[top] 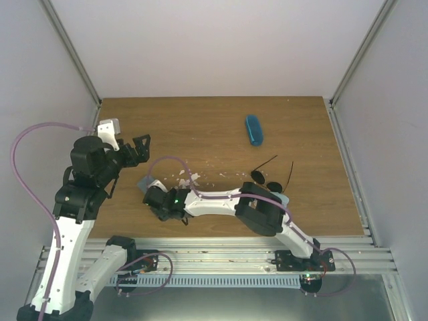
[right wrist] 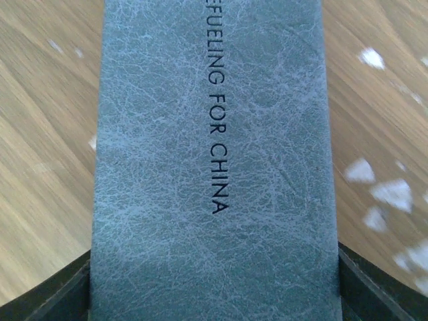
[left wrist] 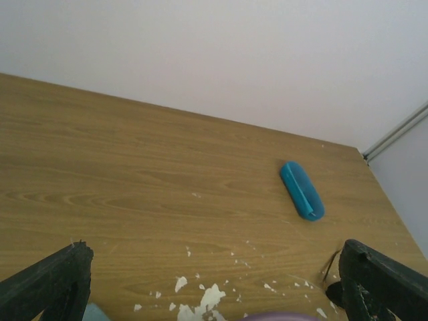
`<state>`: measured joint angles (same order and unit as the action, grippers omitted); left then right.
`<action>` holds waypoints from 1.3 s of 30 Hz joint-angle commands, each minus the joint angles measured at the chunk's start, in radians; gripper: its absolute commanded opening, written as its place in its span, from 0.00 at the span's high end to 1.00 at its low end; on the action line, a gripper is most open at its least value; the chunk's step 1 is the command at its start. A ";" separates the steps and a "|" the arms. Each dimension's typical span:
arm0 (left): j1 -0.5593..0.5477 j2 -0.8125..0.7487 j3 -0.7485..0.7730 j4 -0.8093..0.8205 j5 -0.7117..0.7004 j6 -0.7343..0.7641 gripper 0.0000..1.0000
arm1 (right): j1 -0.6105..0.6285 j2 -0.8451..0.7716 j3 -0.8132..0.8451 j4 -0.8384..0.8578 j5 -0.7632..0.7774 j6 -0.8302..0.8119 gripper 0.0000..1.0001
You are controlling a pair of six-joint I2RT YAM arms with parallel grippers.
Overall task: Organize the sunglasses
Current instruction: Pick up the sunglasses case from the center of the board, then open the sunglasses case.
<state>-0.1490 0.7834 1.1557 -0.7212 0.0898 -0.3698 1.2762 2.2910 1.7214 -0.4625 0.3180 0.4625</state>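
1. Spotted right of centre on the table: black sunglasses, arms splayed.
2. Likely light, fragile; best pinched at the bridge.
3. Left gripper gaping, empty; right gripper astride grey-blue case, grip unclear.

We set the top external camera high above and behind the arms, looking steeply down on the whole table from well away. Our left wrist camera hung above the table's left side and faced across it toward the back wall, at middling range. It shared with the overhead view the blue case and an edge of the black sunglasses. Our right wrist camera pointed almost straight down, so close that the grey-blue case nearly filled its frame. Overhead we saw only a corner of that case.
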 commanded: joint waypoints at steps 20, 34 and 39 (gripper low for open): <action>-0.012 -0.049 -0.464 0.754 0.679 -0.356 0.01 | -0.520 -1.058 -0.820 0.314 -0.328 0.137 0.37; -0.341 0.263 -0.441 1.176 0.700 -0.481 0.01 | -0.658 -1.252 -0.900 0.625 -0.878 0.367 0.36; -0.346 0.311 -0.440 1.319 0.725 -0.583 0.01 | -0.671 -1.222 -0.899 0.728 -1.059 0.436 0.36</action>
<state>-0.4892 1.0790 0.6880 0.3813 0.7895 -0.8635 0.6209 1.0576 0.8215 0.0952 -0.5407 0.8196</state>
